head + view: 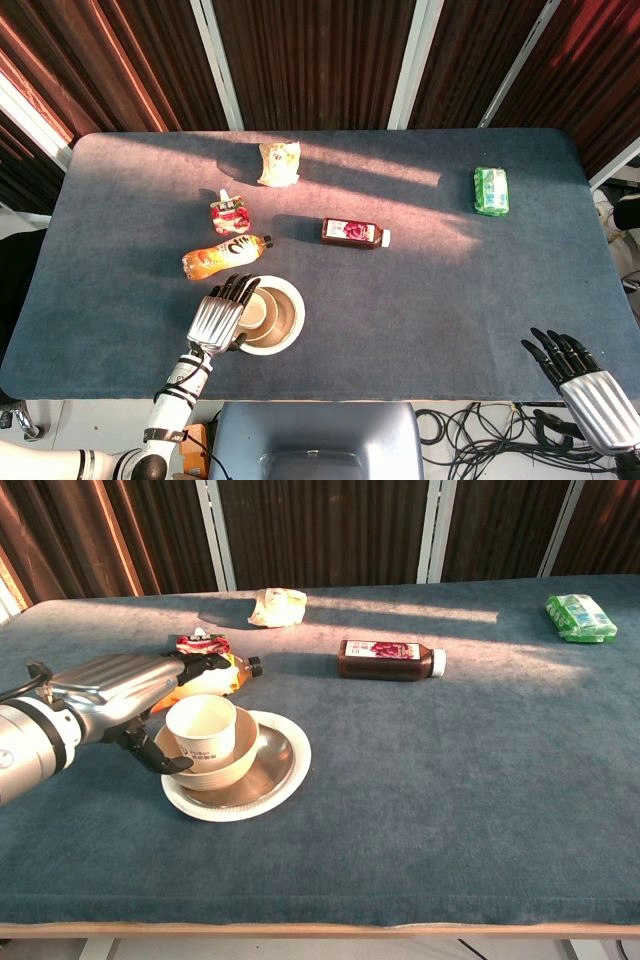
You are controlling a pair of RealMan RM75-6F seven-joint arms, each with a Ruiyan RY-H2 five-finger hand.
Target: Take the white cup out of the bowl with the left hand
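Observation:
The white cup (203, 730) stands in a beige bowl (222, 770), which sits on a white plate (285, 780) near the table's front left. My left hand (125, 695) is right against the cup's left side. Its fingers (190, 665) stretch past the cup's far side and its thumb (148, 755) is low by the bowl, with no clear grip on the cup. From the head view the left hand (222, 315) covers the left part of the cup (254, 308) and plate (293, 305). My right hand (585, 385) hangs open off the front right edge.
An orange bottle (225, 257) lies just behind the plate, close to the left fingers. A red pouch (230, 213), a crumpled pale bag (279, 163), a dark red bottle (355, 233) and a green packet (490, 190) lie further back on the blue table (450, 300).

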